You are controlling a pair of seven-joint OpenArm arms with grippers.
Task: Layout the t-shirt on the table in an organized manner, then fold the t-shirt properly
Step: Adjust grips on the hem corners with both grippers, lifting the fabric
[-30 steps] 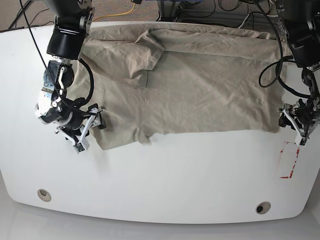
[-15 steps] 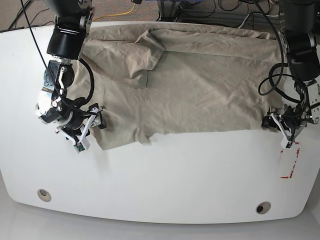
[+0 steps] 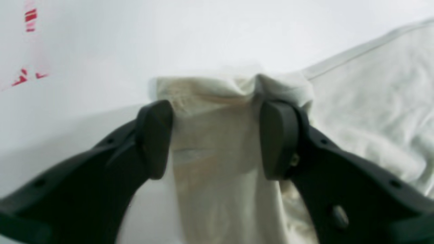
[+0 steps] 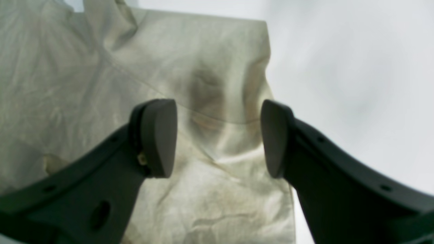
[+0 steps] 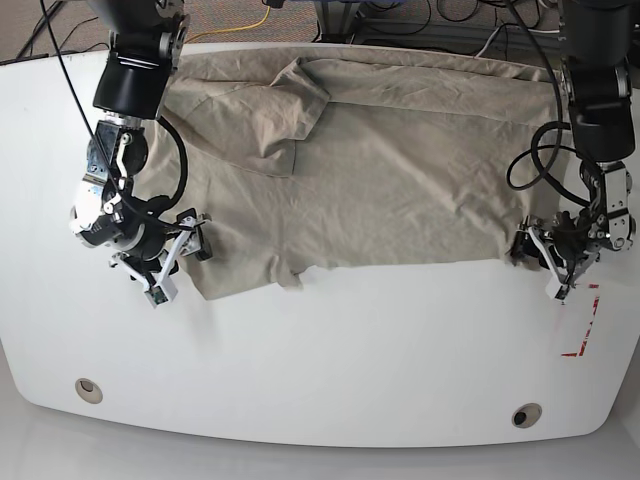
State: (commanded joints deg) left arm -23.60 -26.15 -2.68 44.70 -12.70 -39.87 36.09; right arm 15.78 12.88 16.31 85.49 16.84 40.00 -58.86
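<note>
Since a second ago my left pincer [image 5: 541, 262] has slid inward along the near edge of the cloth [image 5: 330, 370], away from the red tape rectangle [image 5: 583, 322], and now sits at the bottom corner of the t-shirt [image 5: 380, 170] on that side. My right pincer [image 5: 182, 255] has not shifted; it stays at the opposite lower corner of the cloth.

From my left wrist I see my left pincer [image 3: 215, 139] spread wide, its two dark pads either side of a raised fold of beige fabric [image 3: 217, 135]. One pad seems to touch the cloth, but nothing is clamped; the jaws are released. Red tape marks [image 3: 28, 20] show faintly on the white surface beyond.

From my right wrist, my right pincer [image 4: 218, 139] is likewise released, jaws apart above the shirt's corner [image 4: 203, 101], with bare table to one side.

The t-shirt lies spread and wrinkled across the far half of the table, one sleeve [image 5: 285, 115] folded over onto the body.
</note>
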